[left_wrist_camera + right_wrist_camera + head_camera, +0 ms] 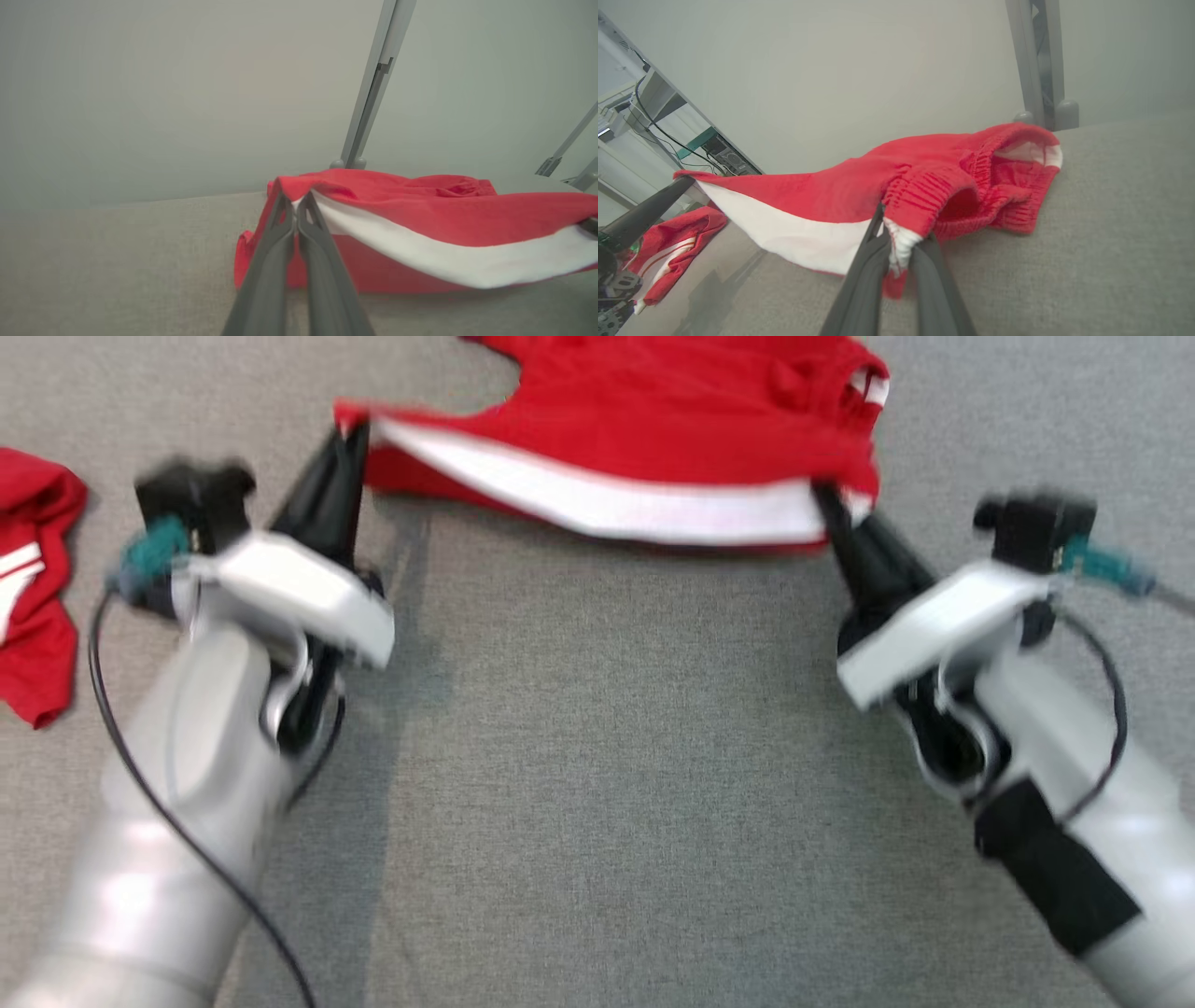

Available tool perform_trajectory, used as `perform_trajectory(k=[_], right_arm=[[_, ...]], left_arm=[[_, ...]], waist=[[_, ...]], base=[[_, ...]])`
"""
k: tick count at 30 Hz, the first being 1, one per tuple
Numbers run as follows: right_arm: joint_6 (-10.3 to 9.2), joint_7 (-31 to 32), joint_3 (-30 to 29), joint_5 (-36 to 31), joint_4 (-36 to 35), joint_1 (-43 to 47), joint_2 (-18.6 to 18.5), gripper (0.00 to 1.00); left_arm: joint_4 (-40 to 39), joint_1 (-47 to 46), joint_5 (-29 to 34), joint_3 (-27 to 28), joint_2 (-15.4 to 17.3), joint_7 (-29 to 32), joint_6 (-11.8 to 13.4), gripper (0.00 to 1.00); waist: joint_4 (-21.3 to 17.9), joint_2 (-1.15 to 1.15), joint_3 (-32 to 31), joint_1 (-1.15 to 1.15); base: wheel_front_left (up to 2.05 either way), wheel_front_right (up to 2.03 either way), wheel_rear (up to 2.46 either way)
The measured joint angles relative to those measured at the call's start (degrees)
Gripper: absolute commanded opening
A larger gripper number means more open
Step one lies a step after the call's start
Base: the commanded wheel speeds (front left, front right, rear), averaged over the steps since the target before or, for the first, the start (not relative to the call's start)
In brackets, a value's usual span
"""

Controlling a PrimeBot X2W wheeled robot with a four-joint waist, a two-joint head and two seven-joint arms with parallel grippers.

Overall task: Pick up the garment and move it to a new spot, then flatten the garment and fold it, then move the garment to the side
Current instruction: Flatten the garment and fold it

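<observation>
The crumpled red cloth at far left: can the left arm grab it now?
Probably not yet: the left gripper is shut on the shorts. Nothing blocks the cloth beside that arm; it must let go first.

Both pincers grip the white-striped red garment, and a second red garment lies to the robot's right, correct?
Not quite: the second red garment lies to the robot's left, as the head view shows. Both the left pincer and right pincer do grip the striped garment.

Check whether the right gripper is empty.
No, the right gripper is shut on the elastic waistband of the red garment.
</observation>
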Motion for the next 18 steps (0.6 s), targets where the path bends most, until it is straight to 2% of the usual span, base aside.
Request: perform_trajectory(k=[6,11,18], right_arm=[[0.0,-0.15,-0.01,1.53,-6.33,10.32,-3.16,0.0],[0.01,-0.16,-0.9,1.51,-10.03,19.28,-4.24,0.0],[0.01,-0.18,-1.36,0.18,-12.68,28.96,-4.91,0.0]], left_arm=[[-7.09,12.06,0.49,-0.71,1.83,-0.13,1.57,0.0],[-15.15,23.2,-1.0,-0.08,4.32,1.29,5.0,0.0],[-30.5,38.48,-2.57,-0.44,8.53,8.17,10.99,0.0]], waist=[[0.01,0.0,-2.87,0.0],[-0.12,0.0,-6.47,0.0],[-0.16,0.0,-11.58,0.0]], base=[[0.0,0.0,0.0],[0.0,0.0,0.0],[0.0,0.0,0.0]])
